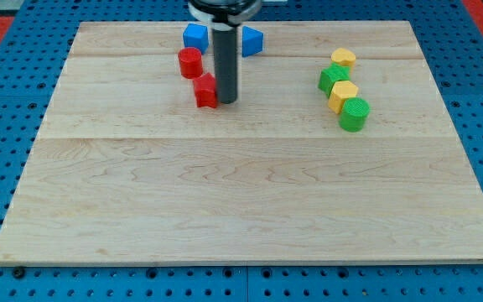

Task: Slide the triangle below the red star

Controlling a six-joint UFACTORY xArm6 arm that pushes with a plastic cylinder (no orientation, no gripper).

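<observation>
The blue triangle (251, 40) lies near the view's top, just right of my rod. The red star (206, 90) sits below and left of it, touching the left side of my rod. My tip (226, 101) rests on the board right beside the red star, on its right, below the triangle. A red cylinder (190, 62) stands just above and left of the star. A blue block (195, 36), its shape unclear, lies at the top left of the rod.
At the view's right a tight cluster runs downward: a yellow block (343, 58), a green block (334, 79), a second yellow block (343, 95) and a green cylinder (354, 114). The wooden board (241, 201) lies on a blue perforated table.
</observation>
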